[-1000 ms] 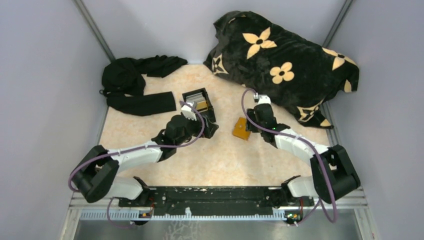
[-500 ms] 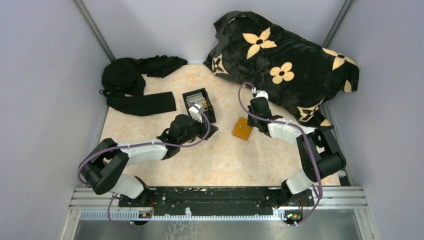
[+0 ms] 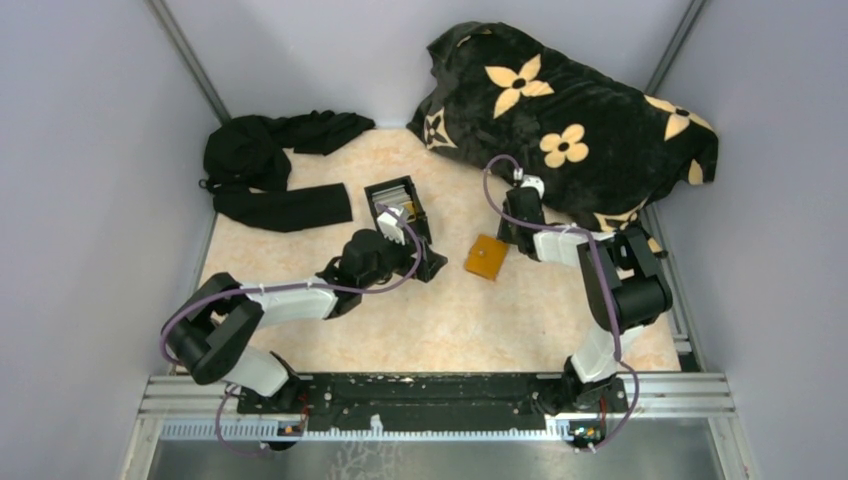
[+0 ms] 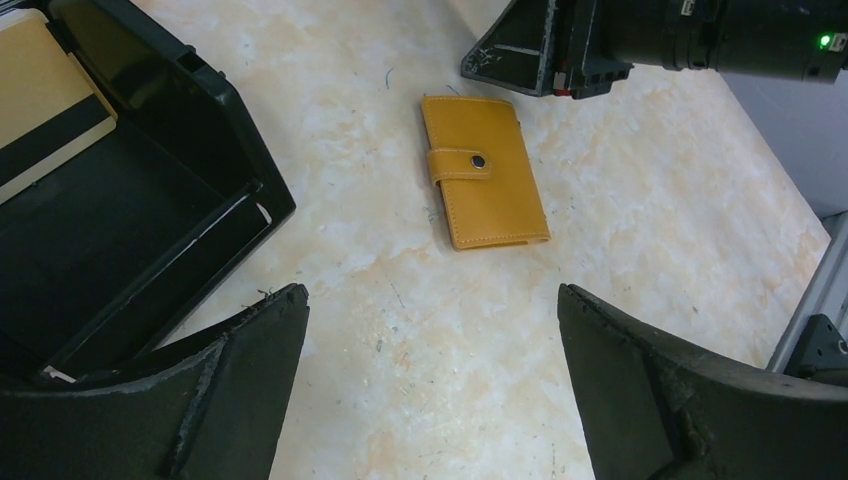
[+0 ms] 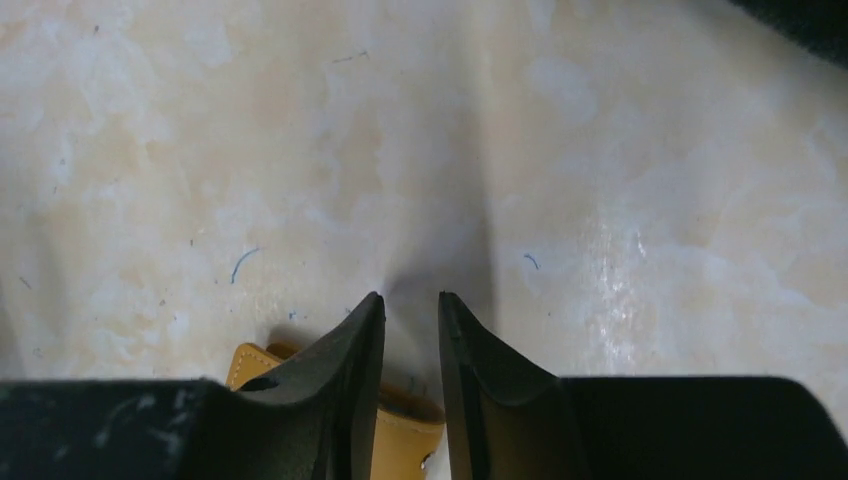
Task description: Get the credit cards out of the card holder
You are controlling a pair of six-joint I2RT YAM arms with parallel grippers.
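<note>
**Ann:** Starting at the right gripper (image 5: 410, 300): two fingers, only a thin slit between them, bare tabletop showing through, nothing pinched.

**Ben:** And the left gripper (image 4: 428, 300)?

**Ann:** Spread wide, one finger at each side of its own view, nothing in it either. It hangs above the table (image 3: 400, 320), just beside the black box (image 4: 232, 135).

**Ben:** Where's the card holder (image 4: 485, 170)?

**Ann:** One holder, orange-tan, lying flat on the table between the two grippers. It's shut, with one strap across it and one snap fastened. The right fingertips sit right at its far edge, and a corner of it peeks out under them in the right wrist view. Whether they touch it, I can't tell.

**Ben:** Any cards to count?

**Ann:** In the box, one tan card with a black stripe (image 4: 40, 100) lies against the end wall. From overhead there are greyish flat pieces (image 3: 392, 192) at the box's far end, too small to count.

**Ben:** Further out?

**Ann:** One box, open-topped, left of the holder. One black blanket with pale flowers (image 3: 570, 130) is heaped in the far right corner, behind the right arm. A pile of black clothing (image 3: 270, 170) lies at the far left.
</note>
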